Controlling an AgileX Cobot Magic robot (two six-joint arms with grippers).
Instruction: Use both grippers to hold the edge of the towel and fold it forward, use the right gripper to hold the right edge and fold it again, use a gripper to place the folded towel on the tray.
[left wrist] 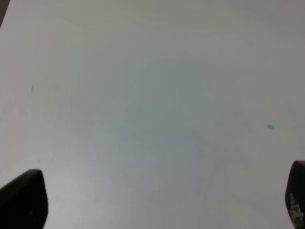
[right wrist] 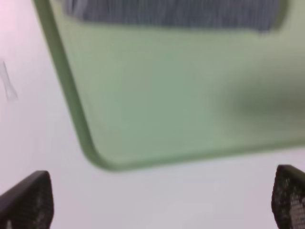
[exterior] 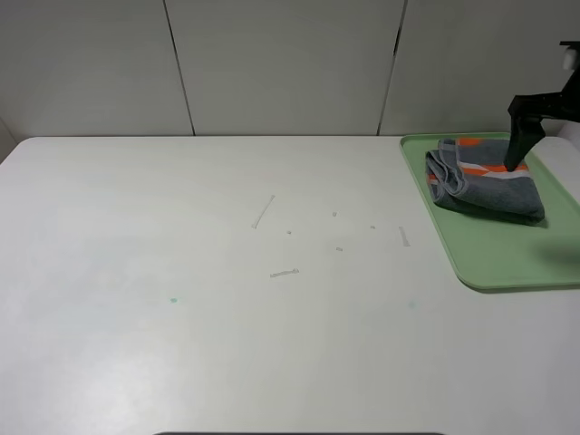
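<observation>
Both folds look done to us: the towel (exterior: 485,179) lies bunched on the far part of the green tray (exterior: 494,263). We see the right gripper (right wrist: 162,200) spread wide, empty, above the tray's near corner; the left gripper (left wrist: 164,200) hangs open too

The counter (exterior: 181,272) is white and smooth, reaching back to a pale panelled wall. A light green tray (exterior: 494,263) with rounded corners lies flat on the counter at the far right, its right side cut off by the picture edge. Several short scraps of clear tape (exterior: 263,212) are scattered on the counter near the middle, well apart from one another. A small teal spot (exterior: 173,300) marks the surface on the near left. A second, fainter spot (exterior: 410,304) lies just beside the tray's near corner.
</observation>
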